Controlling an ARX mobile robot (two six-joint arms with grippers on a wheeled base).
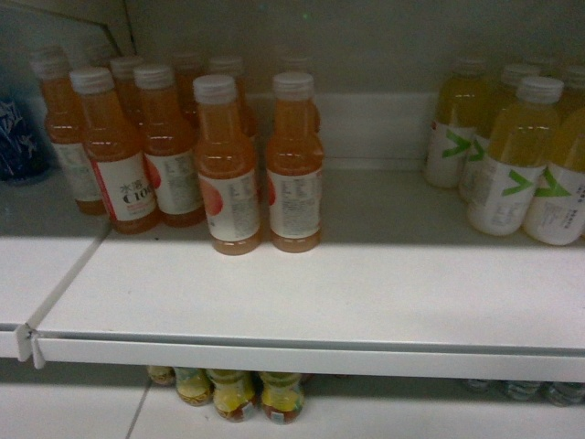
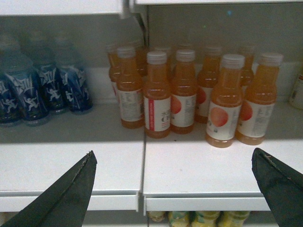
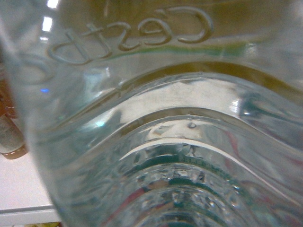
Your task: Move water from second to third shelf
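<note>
The water bottle (image 3: 156, 123) fills the right wrist view, its clear ribbed wall pressed close to the lens; whether the right fingers clasp it I cannot tell. The left gripper (image 2: 175, 189) hangs spread wide before the shelf's (image 2: 189, 165) front edge, facing orange drink bottles (image 2: 157, 94).

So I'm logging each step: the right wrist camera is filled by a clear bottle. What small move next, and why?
Probably carry the water bottle toward the bare stretch of shelf right of the orange bottles. The bottle sits right against the right wrist camera, likely held, and that gap looks free. The left gripper is open.
</note>
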